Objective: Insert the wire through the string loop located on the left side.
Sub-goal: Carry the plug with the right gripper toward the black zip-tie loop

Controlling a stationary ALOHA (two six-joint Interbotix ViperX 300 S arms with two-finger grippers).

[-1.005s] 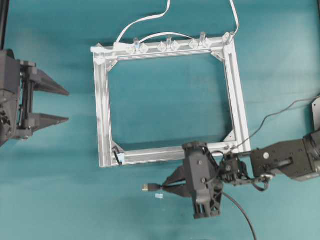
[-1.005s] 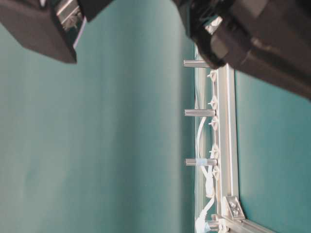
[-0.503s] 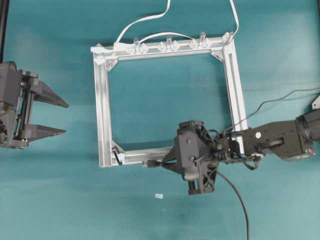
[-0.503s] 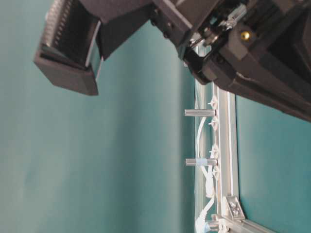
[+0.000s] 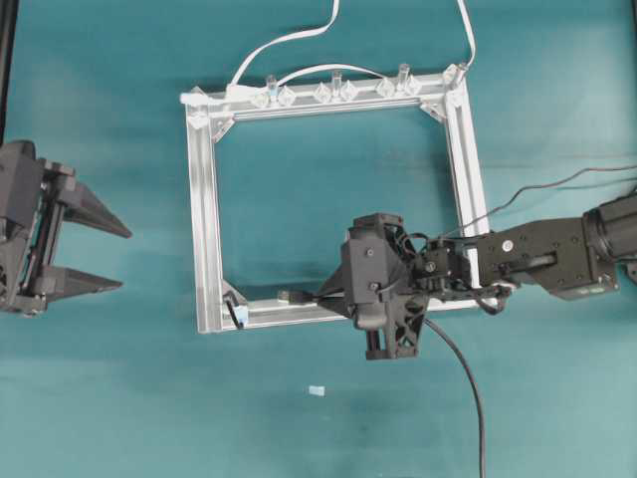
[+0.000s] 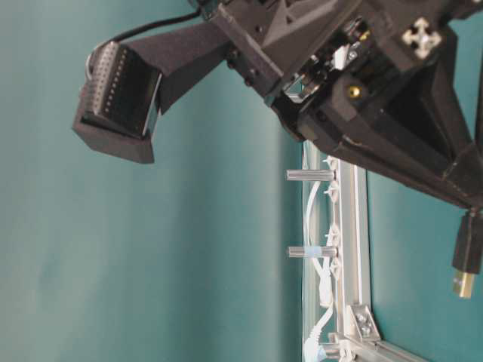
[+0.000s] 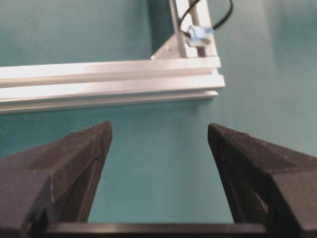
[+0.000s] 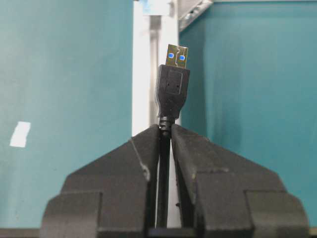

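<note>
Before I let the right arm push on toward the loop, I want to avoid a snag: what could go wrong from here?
1. The right gripper pinches the wire just behind the plug, which sticks out ahead; a bump on the aluminium frame could tilt it.
2. The string loop is tiny and sits tight in the frame's corner, so the plug may miss it or push it aside.
3. The left gripper is open and well clear, so nothing steadies the loop.

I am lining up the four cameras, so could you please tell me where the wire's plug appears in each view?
Overhead: plug over the aluminium frame, bottom rail, left of the right gripper.
Table-level: lower right edge.
Left wrist: not visible.
Right wrist: top centre.
Shared landmark: the frame.
</note>
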